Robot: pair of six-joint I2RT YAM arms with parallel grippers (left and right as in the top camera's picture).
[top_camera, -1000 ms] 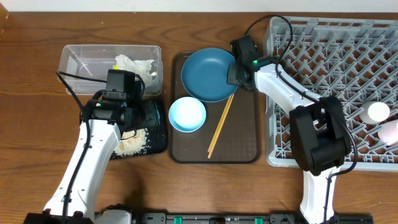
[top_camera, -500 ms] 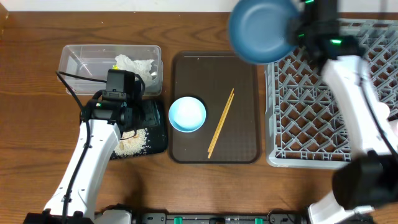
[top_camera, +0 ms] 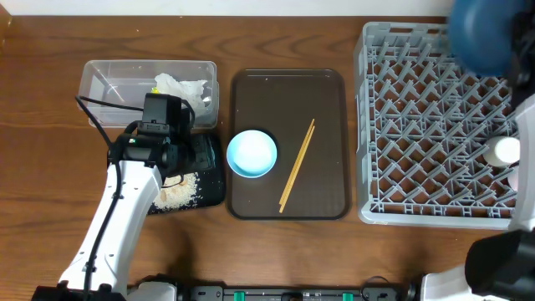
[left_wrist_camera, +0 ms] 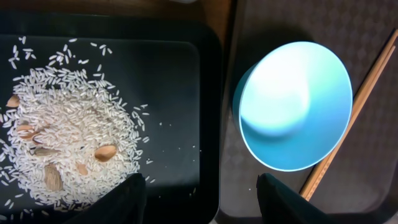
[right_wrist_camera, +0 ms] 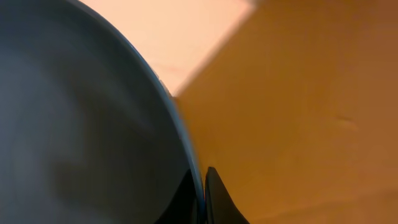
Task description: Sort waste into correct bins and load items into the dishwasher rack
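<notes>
Plate [top_camera: 489,33], round dark blue, rim pinched in right end effector [right_wrist_camera: 201,188].

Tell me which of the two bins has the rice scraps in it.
The shallow black tray, with rice piled in it. The clear tub beside it holds crumpled white tissue instead.

The wooden table [top_camera: 42,209] carries a clear tub [top_camera: 117,84], black tray [top_camera: 214,181], brown serving tray [top_camera: 326,125] and grey dishwasher rack [top_camera: 365,125].
</notes>
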